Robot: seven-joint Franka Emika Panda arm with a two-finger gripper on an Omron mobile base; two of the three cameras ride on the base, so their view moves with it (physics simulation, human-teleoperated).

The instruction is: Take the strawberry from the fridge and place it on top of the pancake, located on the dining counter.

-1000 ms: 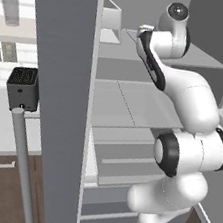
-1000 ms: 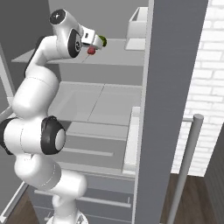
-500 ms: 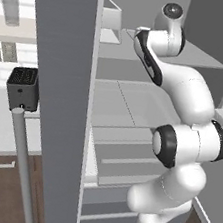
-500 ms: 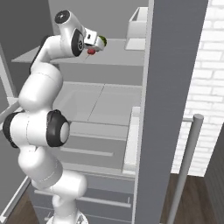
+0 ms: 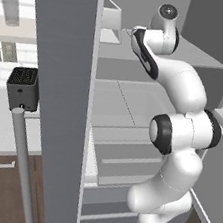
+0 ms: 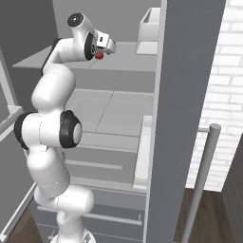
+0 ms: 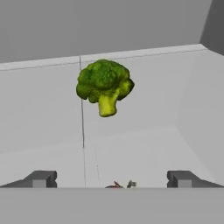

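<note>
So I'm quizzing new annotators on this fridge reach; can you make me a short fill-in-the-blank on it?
1. The gripper jaws stand ____.
2. In the hand view, the green vegetable beyond the fingertips is a ____.
3. The strawberry is coloured ____.
4. The arm reaches onto the fridge's ____ shelf.

Missing words: open; broccoli; red; top

The arm has been extended further into the fridge (image 6: 190,71) over the last second, with the hand carried deeper along the top shelf (image 6: 128,57). In the right base view the gripper (image 6: 107,47) has been brought over the strawberry (image 6: 99,55), which is now seen just beneath it, and the green vegetable seen beyond the gripper earlier is now hidden by the hand.
</note>
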